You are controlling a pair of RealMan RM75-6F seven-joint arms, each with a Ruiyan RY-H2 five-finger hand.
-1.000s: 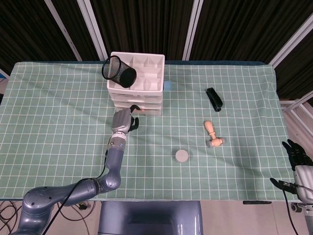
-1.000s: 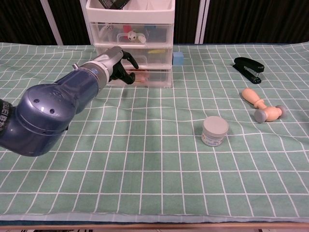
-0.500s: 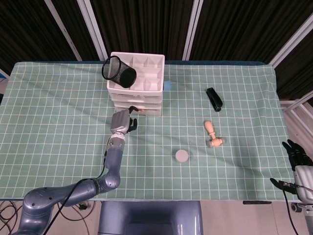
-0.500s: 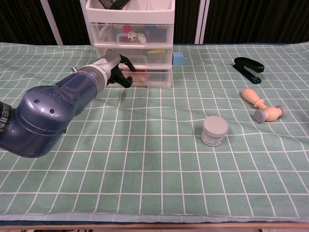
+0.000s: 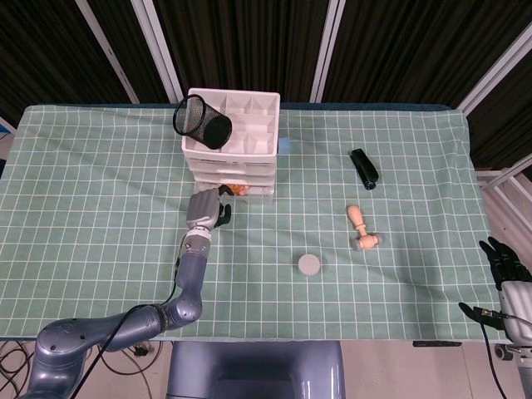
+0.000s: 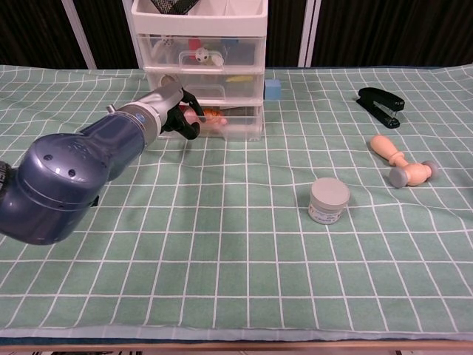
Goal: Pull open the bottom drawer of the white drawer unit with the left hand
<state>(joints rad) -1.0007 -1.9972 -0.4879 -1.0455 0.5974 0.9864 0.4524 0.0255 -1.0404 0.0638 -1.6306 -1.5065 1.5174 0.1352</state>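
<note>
Drawer unit (image 5: 230,150) at table's far centre-left, fronts facing robot. Bottom drawer (image 6: 224,122) partly out toward robot, long axis left-right. Left hand (image 5: 206,209) fingers curled, hooked on drawer's front left edge. Right hand (image 5: 504,268) off table edge, fingers spread. No readable writing.

Left robot hand (image 6: 176,111) has drawn the bottom drawer (image 6: 225,124) further out

We see a tabletop (image 5: 100,183) under green checked cloth. On it: the white drawer unit (image 5: 231,158) upper centre, a black stapler (image 5: 364,169) right, a toy hammer (image 5: 362,229) below it, a grey-lidded jar (image 5: 310,265) lower centre, and a small blue block (image 6: 273,89) beside the unit.
</note>
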